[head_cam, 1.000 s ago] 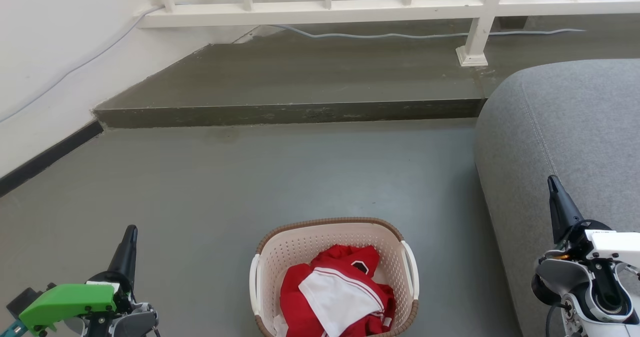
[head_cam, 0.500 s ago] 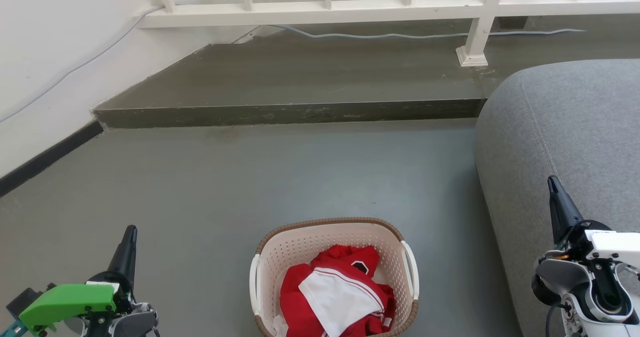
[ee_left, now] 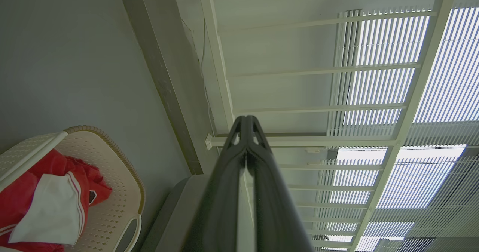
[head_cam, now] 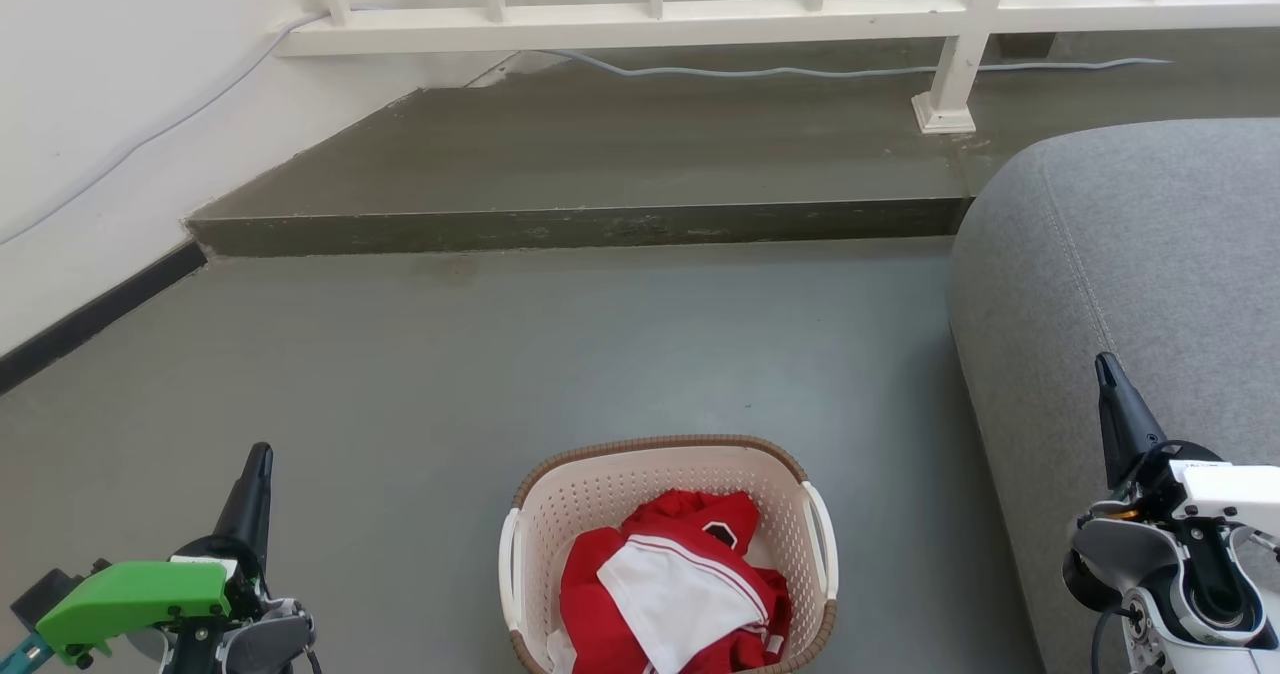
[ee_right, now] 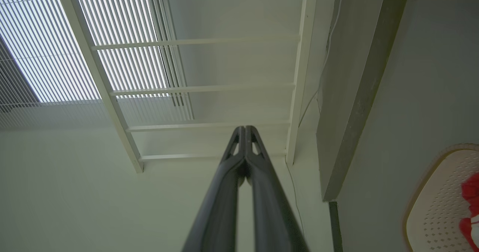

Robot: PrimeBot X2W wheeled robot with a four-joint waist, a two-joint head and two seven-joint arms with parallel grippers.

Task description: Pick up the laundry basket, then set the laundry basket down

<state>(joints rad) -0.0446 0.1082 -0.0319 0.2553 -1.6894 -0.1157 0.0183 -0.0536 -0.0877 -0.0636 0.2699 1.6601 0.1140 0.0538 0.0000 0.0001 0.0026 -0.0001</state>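
The laundry basket (head_cam: 600, 499) is cream perforated plastic with a brown woven-look rim and white side handles. It stands on the grey floor at the bottom middle of the head view, holding red and white clothes (head_cam: 675, 584). My left gripper (head_cam: 260, 454) is shut, well to the basket's left and apart from it. My right gripper (head_cam: 1103, 362) is shut, far to the basket's right, in front of the grey sofa. The left wrist view has the left gripper (ee_left: 246, 119) with tips together and the basket (ee_left: 123, 192) at lower left. In the right wrist view the right gripper (ee_right: 245, 128) is shut too, with the basket (ee_right: 434, 207) at lower right.
A grey sofa (head_cam: 1150, 284) fills the right side, close to the basket. A raised concrete step (head_cam: 580, 226) crosses the floor ahead, with a white railing (head_cam: 700, 19) and a cable (head_cam: 760, 71) on it. A white wall (head_cam: 100, 114) with dark skirting runs along the left.
The left gripper has hardly moved in the head view. The right gripper and the basket have not moved.
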